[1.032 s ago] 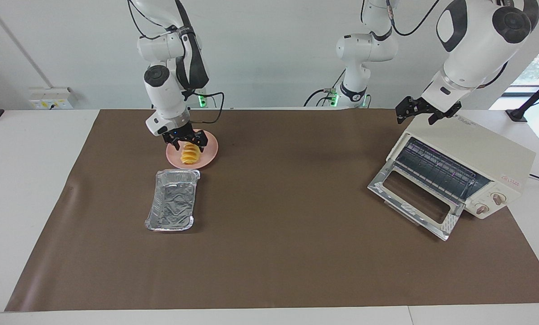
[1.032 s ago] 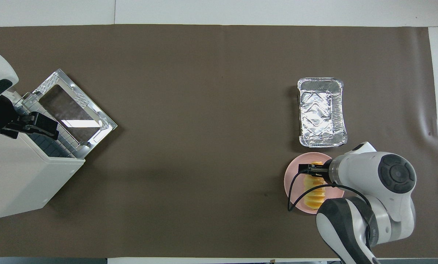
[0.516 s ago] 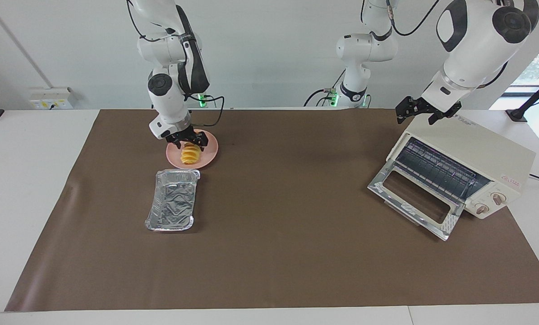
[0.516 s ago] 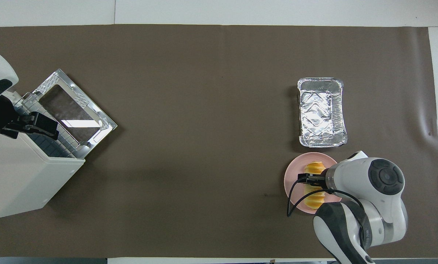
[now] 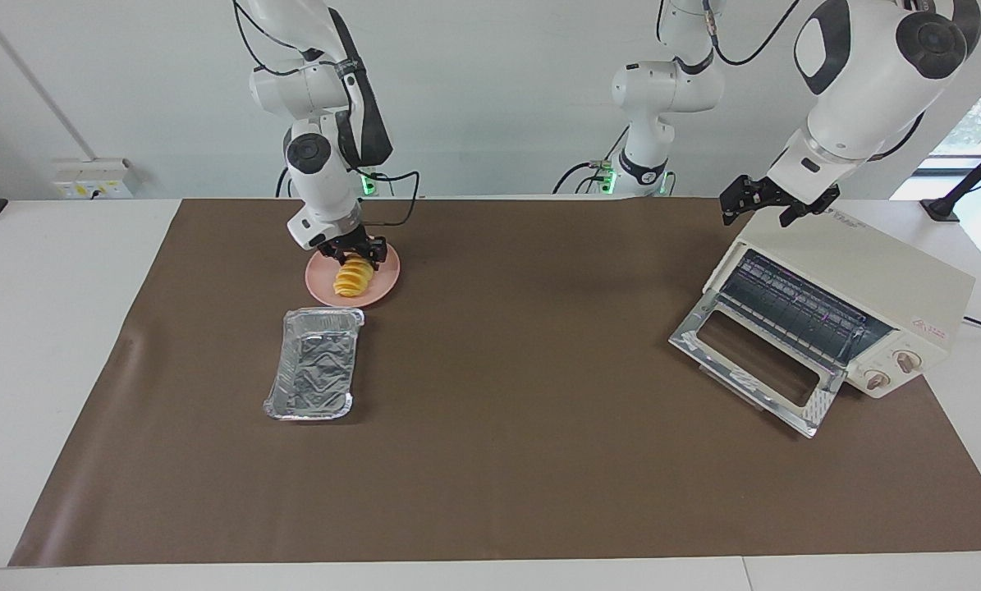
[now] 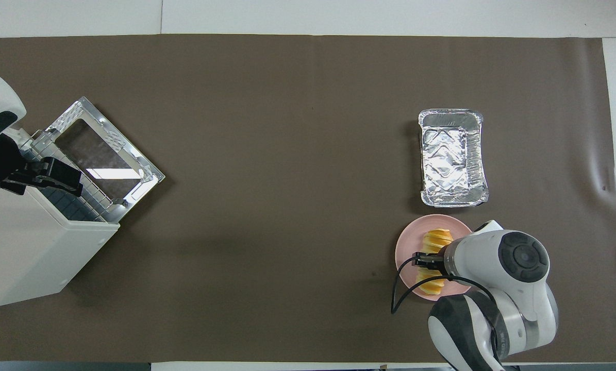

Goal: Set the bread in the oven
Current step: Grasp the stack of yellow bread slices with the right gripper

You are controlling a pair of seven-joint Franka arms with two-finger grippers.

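Since a second ago my right gripper (image 5: 355, 251) has slid along the bread (image 5: 352, 277) toward the end nearer the robots, and its fingers have begun closing; I judge them around the bread's middle, but whether they grip yet I cannot tell. That loaf lies on the pink plate (image 5: 382, 286), just nearer the robots than the foil tray (image 5: 316, 374), its long axis running away from the robots, so I straddle it crosswise. My left gripper (image 5: 759, 202) waits open over the oven (image 5: 868, 283), whose door (image 5: 753, 369) hangs down, well apart toward the left arm's end.
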